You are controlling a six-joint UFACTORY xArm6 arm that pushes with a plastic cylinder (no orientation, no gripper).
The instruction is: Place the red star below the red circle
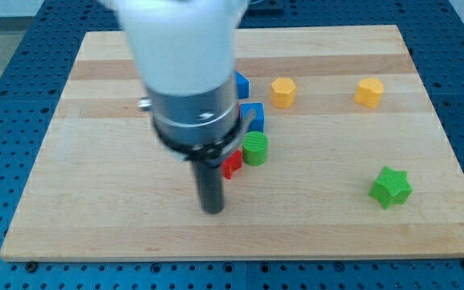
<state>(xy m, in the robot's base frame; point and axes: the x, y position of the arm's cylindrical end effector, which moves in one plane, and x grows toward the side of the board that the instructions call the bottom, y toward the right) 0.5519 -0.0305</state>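
We have no hand or jaws to open or close: our arm ends in a plain dark rod, and my tip (213, 210) rests on the wooden board (95, 217) near the view's bottom centre, gripping nothing.

Only one red block (232, 164) shows, a small piece peeking out just at 1 o'clock from the tip, close beside the rod. Most of it is hidden behind the arm, so we cannot tell whether it is the star or the circle. The other red block is out of sight, perhaps behind the arm's wide body.

A green cylinder (255, 149) sits touching or nearly touching the red piece at its 1 o'clock. Two blue blocks lie further up, one (252, 116) at 12 o'clock from the green cylinder and another (241, 84) above that. Two yellow blocks (283, 93) (369, 92) lie toward 2 o'clock, and a green star (391, 187) lies well apart at 3 o'clock.

We judge the task unfinished or unconfirmed: no star-below-circle arrangement is visible.
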